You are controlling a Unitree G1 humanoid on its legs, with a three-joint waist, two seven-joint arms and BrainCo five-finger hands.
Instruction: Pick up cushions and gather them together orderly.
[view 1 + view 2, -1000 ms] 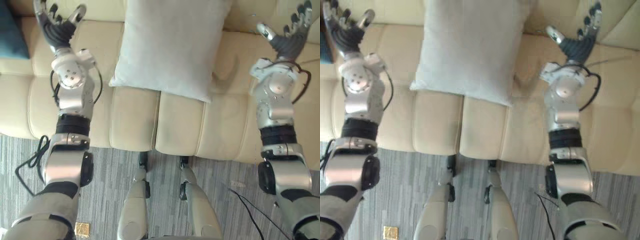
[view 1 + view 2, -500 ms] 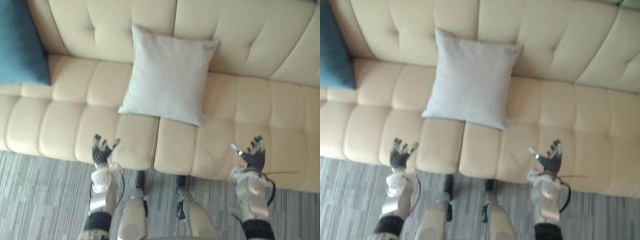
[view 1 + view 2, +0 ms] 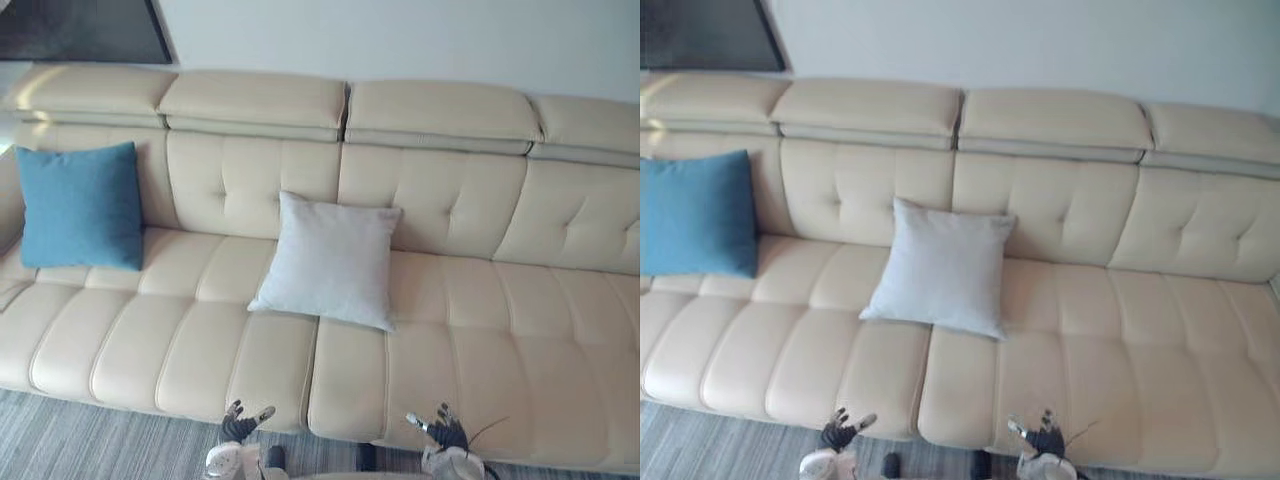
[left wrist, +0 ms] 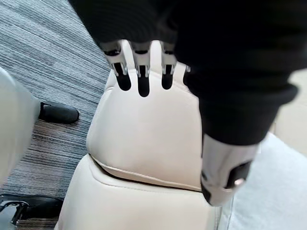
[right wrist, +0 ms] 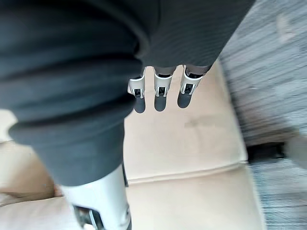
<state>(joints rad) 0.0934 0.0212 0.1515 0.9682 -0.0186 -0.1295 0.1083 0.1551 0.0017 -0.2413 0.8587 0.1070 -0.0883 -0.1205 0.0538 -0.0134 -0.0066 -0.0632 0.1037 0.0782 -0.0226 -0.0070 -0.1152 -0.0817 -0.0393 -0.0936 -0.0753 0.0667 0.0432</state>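
We see two square cushions on the cream sofa [image 3: 470, 330], well apart. The blue cushion [image 3: 80, 205] stands nearly upright at our left end, leaning on the backrest with its lower edge on the seat. The pale grey cushion [image 3: 328, 260] sits near the middle, tilted back against the backrest, its lower edge reaching forward over the seat and slightly skewed.

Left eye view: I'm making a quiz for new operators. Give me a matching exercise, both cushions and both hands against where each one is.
1 blue cushion
2 grey cushion
3 left hand
4 right hand

A middle of the sofa
B seat's front edge, right of the grey cushion
C sofa's left end
D seat's front edge, left of the grey cushion

Pairs: 1-C, 2-A, 3-D, 4-B
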